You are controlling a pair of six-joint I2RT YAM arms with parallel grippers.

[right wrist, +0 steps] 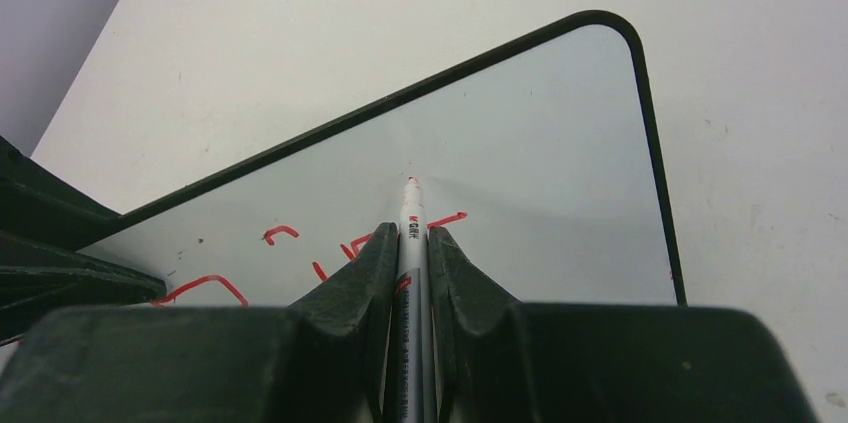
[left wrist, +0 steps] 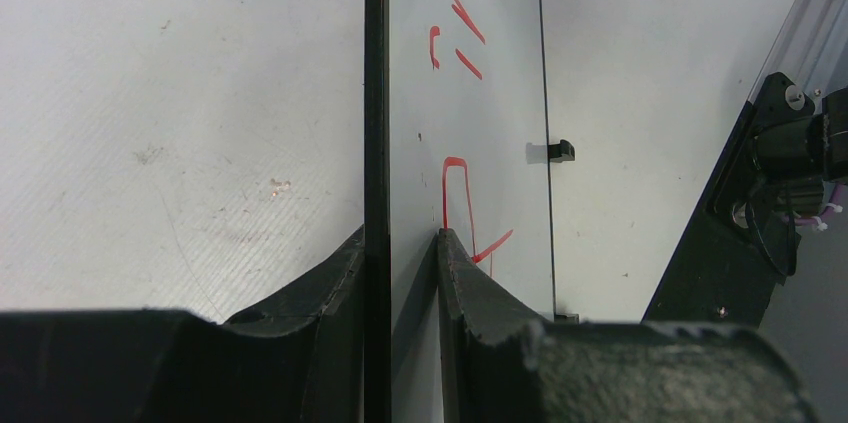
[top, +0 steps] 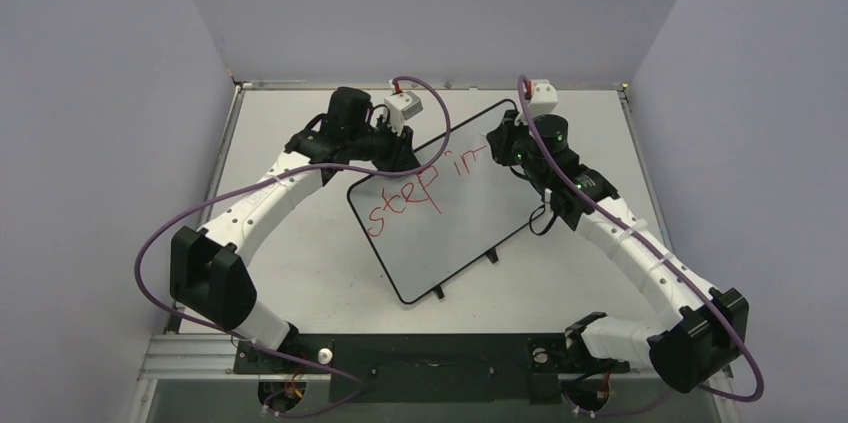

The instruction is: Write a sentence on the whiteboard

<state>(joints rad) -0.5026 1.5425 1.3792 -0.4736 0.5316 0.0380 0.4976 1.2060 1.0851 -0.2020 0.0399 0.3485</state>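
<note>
The whiteboard [top: 460, 218] lies tilted on the table, black-framed, with red lettering [top: 405, 198] reading about "step in". My left gripper [top: 395, 151] is shut on the board's far left edge; in the left wrist view the fingers [left wrist: 455, 273] clamp the black frame [left wrist: 376, 93], with red strokes [left wrist: 455, 188] beside them. My right gripper [top: 505, 148] is shut on a white marker [right wrist: 410, 233] whose tip hovers just off the board [right wrist: 520, 173] near the last red strokes [right wrist: 355, 243].
The pale grey tabletop [top: 300, 273] surrounds the board. Grey walls stand at left, right and back. The board's small black feet [top: 490, 256] stick out on its near right edge. Purple cables loop over both arms.
</note>
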